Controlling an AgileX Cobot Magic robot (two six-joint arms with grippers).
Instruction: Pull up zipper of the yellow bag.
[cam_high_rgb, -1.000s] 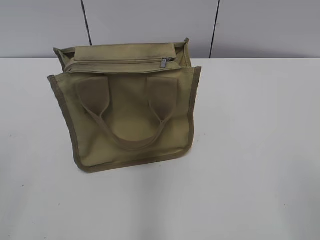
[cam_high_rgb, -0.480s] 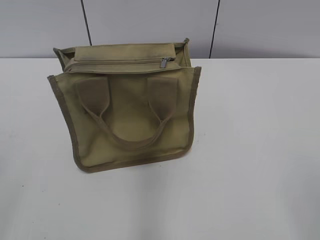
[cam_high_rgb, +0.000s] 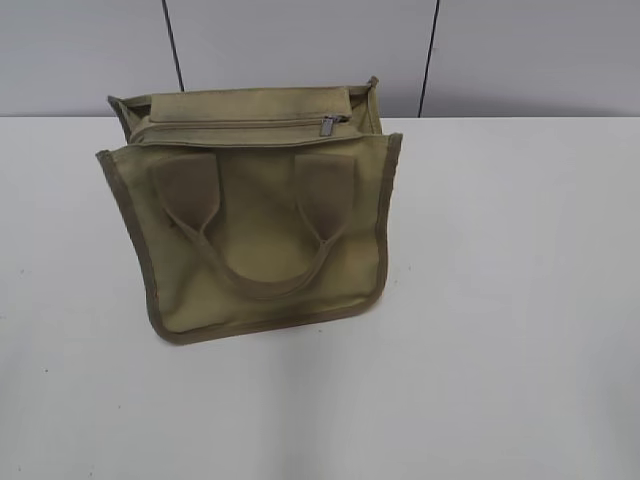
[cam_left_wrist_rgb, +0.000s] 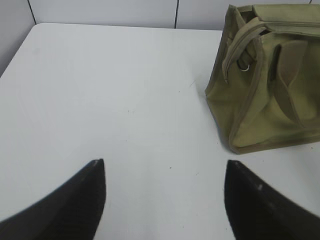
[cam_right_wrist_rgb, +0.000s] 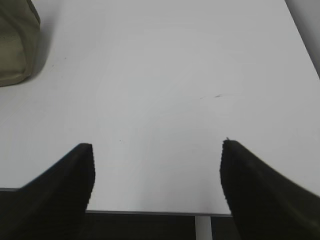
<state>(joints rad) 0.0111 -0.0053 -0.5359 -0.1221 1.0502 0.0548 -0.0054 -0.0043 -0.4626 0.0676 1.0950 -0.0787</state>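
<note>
The yellow bag (cam_high_rgb: 255, 220) stands on the white table, left of centre in the exterior view, its front face with two looped handles toward the camera. The zipper (cam_high_rgb: 240, 124) runs along its top panel, with the grey slider (cam_high_rgb: 328, 124) near the right end. The bag also shows at the upper right of the left wrist view (cam_left_wrist_rgb: 270, 85) and as a corner at the upper left of the right wrist view (cam_right_wrist_rgb: 17, 45). My left gripper (cam_left_wrist_rgb: 165, 162) is open over bare table, left of the bag. My right gripper (cam_right_wrist_rgb: 157, 145) is open near the table's front edge. Neither arm shows in the exterior view.
The white table (cam_high_rgb: 500, 300) stretches around the bag. A grey panelled wall (cam_high_rgb: 300, 45) stands behind it. The table's front edge (cam_right_wrist_rgb: 150, 212) shows under the right gripper.
</note>
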